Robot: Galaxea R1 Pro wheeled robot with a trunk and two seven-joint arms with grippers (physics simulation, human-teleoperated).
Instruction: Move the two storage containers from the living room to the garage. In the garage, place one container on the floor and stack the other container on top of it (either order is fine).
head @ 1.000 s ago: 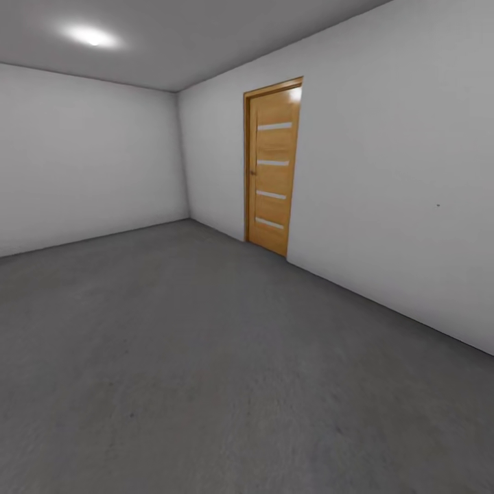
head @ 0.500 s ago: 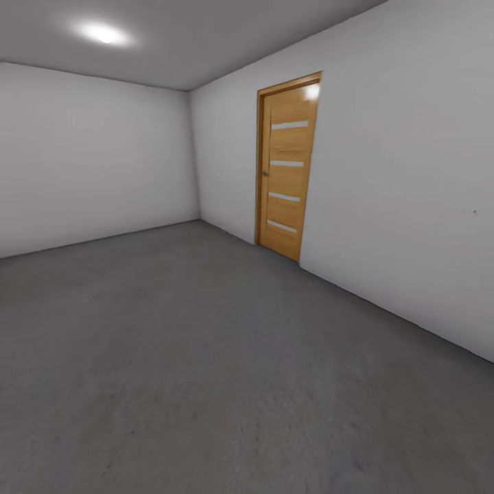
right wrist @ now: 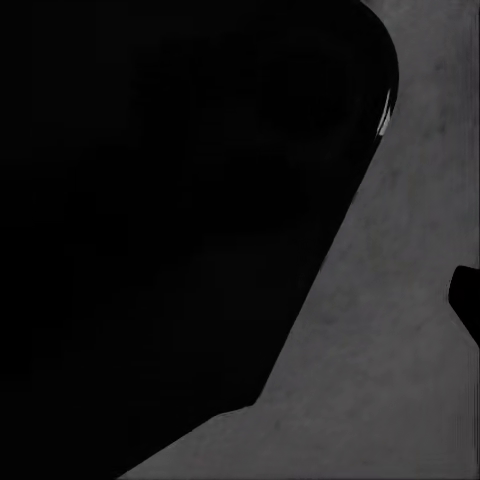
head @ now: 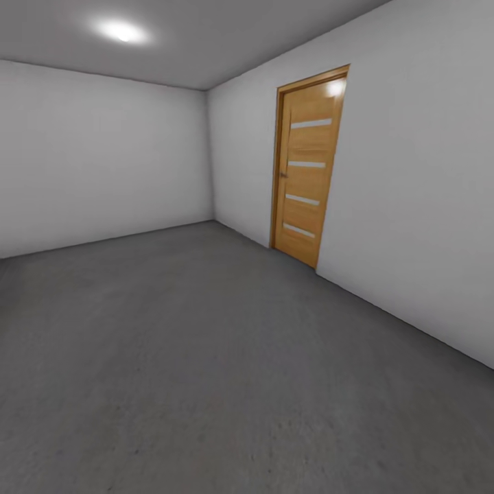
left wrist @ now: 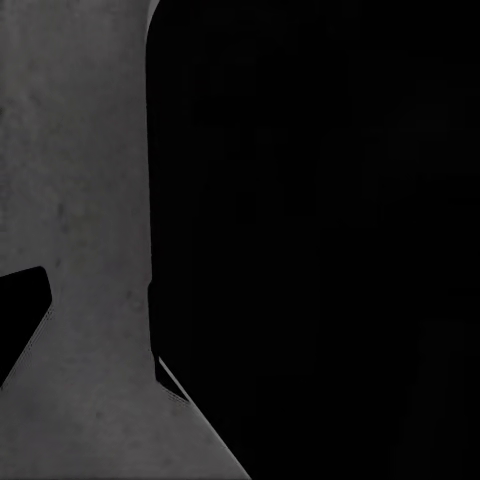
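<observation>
A round ceiling light (head: 122,31) is glowing over the far left wall, pale grey and plain (head: 103,151). Dark grey speckled concrete floor (head: 206,357) is stretching bare across the garage. At right, a wooden plank door (head: 309,165) is standing closed, carrying no writing. Dark shapes are blocking both wrist views above the concrete; I cannot tell either gripper's state.
</observation>
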